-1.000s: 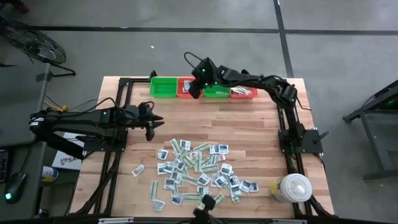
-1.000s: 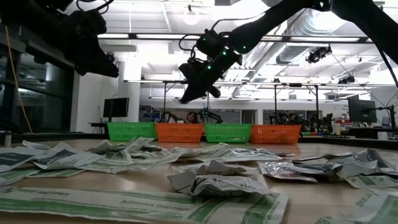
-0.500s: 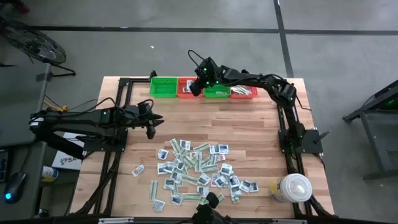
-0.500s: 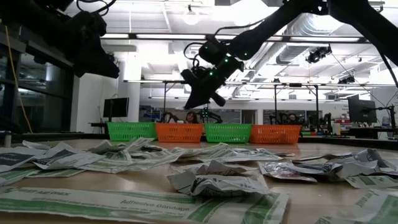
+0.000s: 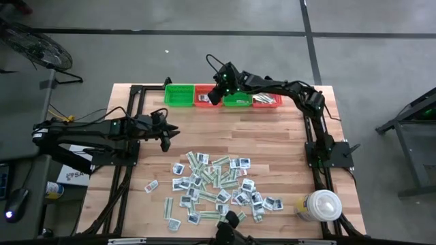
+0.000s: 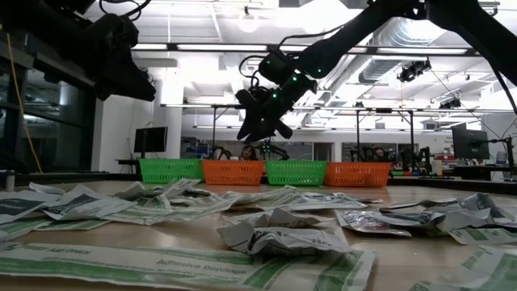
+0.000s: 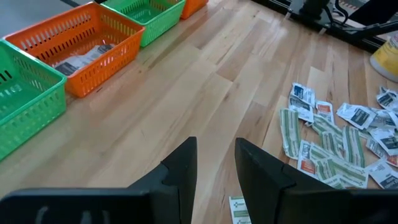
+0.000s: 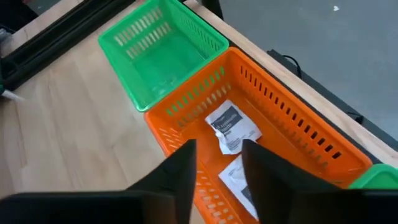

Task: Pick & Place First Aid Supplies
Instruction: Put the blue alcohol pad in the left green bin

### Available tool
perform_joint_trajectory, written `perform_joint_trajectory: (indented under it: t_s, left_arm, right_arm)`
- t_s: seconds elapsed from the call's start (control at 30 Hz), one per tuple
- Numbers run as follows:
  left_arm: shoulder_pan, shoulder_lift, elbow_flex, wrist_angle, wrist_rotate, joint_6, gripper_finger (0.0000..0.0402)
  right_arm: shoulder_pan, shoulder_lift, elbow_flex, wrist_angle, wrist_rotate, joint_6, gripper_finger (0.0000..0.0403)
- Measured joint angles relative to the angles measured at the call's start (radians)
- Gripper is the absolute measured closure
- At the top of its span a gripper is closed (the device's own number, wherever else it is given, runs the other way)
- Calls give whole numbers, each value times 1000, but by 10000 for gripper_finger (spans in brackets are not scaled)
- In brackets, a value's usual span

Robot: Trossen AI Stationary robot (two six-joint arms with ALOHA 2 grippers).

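A: How far along, going left to right?

B: The left gripper (image 5: 165, 138) hovers empty, fingers parted, over bare table (image 5: 272, 136). Most first aid supplies (image 5: 218, 187) remain heaped near the front.

A: And right?

B: The right gripper (image 8: 214, 163) hangs parted, empty, above the orange basket (image 8: 292, 134) holding a few packets (image 8: 231, 127).

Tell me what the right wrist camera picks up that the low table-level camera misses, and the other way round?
Only the right wrist view looks into the orange basket, showing white packets lying inside, with the right gripper open above them. Only the low view shows the heap of packets on the table and the room behind. Both show the green basket beside the orange one.
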Motion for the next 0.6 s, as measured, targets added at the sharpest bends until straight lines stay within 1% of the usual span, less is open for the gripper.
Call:
perform_joint_trajectory:
  t_s: [0.07, 0.13, 0.23, 0.37, 0.53, 0.6]
  left_arm:
    - [0, 0, 0, 0, 0, 0, 294]
    - [0, 0, 0, 0, 7, 0, 294]
    - [0, 0, 0, 1, 16, 0, 294]
    - [0, 0, 0, 1, 40, 2, 294]
    - [0, 0, 0, 0, 87, 3, 294]
    - [0, 0, 0, 0, 91, 3, 294]
  right_arm:
    - [-2, 0, 2, -1, -35, 0, 253]
    - [-7, 0, 14, -3, -95, 14, 241]
    - [-7, 0, 30, -4, -184, 26, 233]
    - [-3, 0, 61, -42, -281, -22, 233]
    - [14, -7, 75, -93, -429, -129, 246]
    - [21, -22, 75, -121, -474, -175, 251]
